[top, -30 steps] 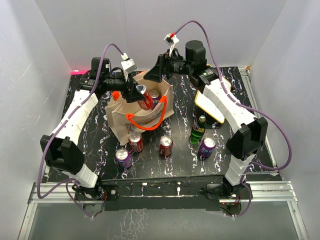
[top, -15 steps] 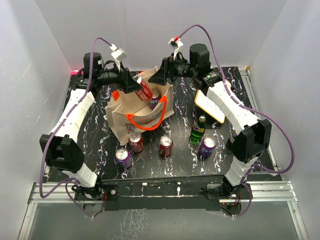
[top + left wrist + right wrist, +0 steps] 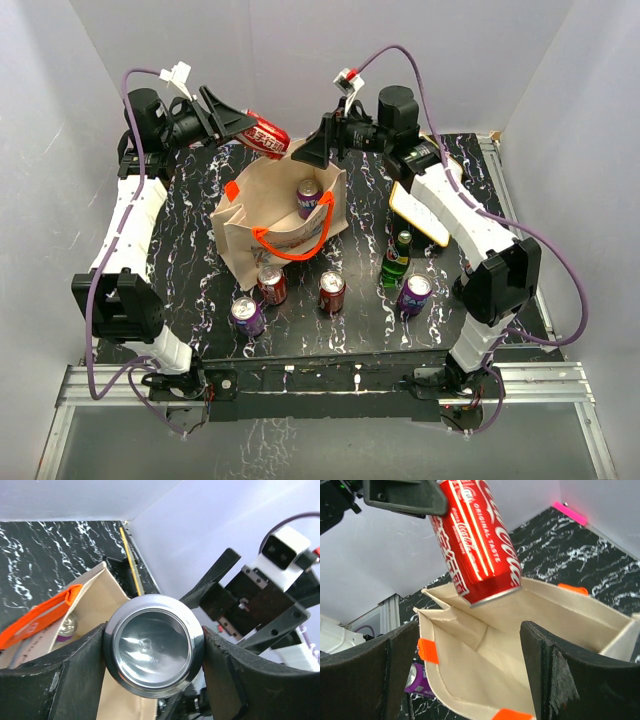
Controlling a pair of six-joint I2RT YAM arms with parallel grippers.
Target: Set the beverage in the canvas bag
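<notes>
Black marbled table [image 3: 180, 270], white board with yellow edge [image 3: 418, 215], pink tape strip [image 3: 568, 512]

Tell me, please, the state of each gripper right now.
Left gripper: closed on the red cola can.
Right gripper: open, holding nothing, at the mouth of the canvas bag.

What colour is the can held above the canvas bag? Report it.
Red with white lettering; the can shows best in the right wrist view.
</notes>
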